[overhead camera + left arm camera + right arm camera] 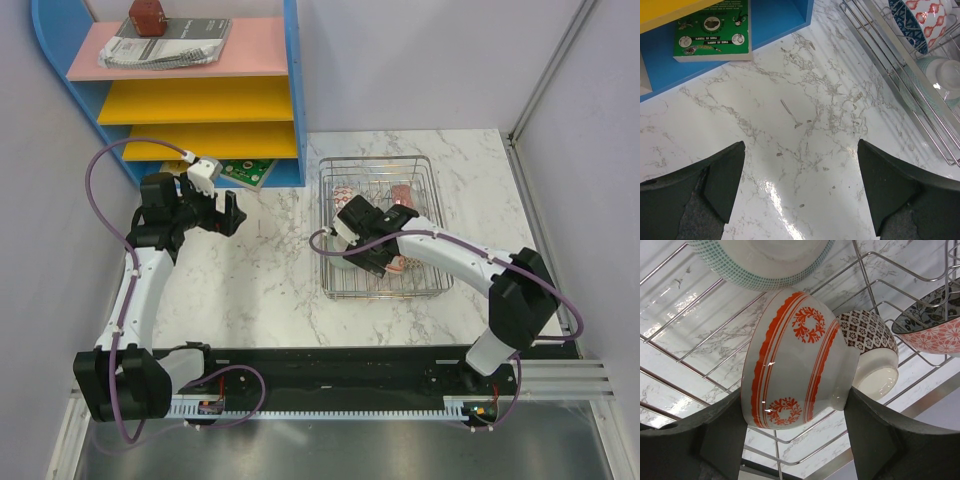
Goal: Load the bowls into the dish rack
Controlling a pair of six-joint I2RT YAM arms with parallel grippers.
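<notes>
My right gripper (795, 402) is inside the chrome wire dish rack (375, 160), shut on a red-and-white bowl (795, 360) held on its side, one finger at the rim and one at the foot. Around it in the rack are a brown-patterned bowl (870, 337), a green mesh bowl (760, 260) and a dark blue and red bowl (935, 325). In the top view the right gripper (385, 262) is low in the rack's near half. My left gripper (232, 213) is open and empty over bare marble (801, 165), left of the rack (900, 65).
A blue shelf unit with yellow and pink shelves (200, 100) stands at the back left. A green book (712, 30) lies on its bottom shelf. Grey walls close both sides. Marble table (260, 270) lies between my arms.
</notes>
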